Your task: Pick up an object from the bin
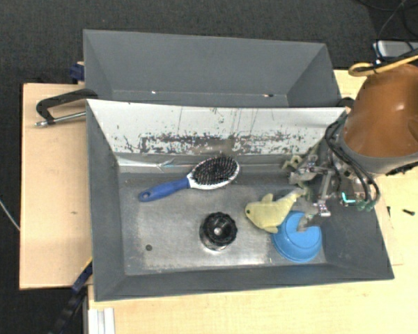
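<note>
The gripper (313, 213) hangs at the right end of the bin (104, 207), just above the blue cup (297, 244), which touches a yellow plush toy. Whether it is clenched or released cannot be told.

No legible text, label or number anywhere, as far as visible.

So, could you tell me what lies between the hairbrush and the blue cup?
A pale yellow soft thing, right against the blue cup, seen in the camera view.
</note>
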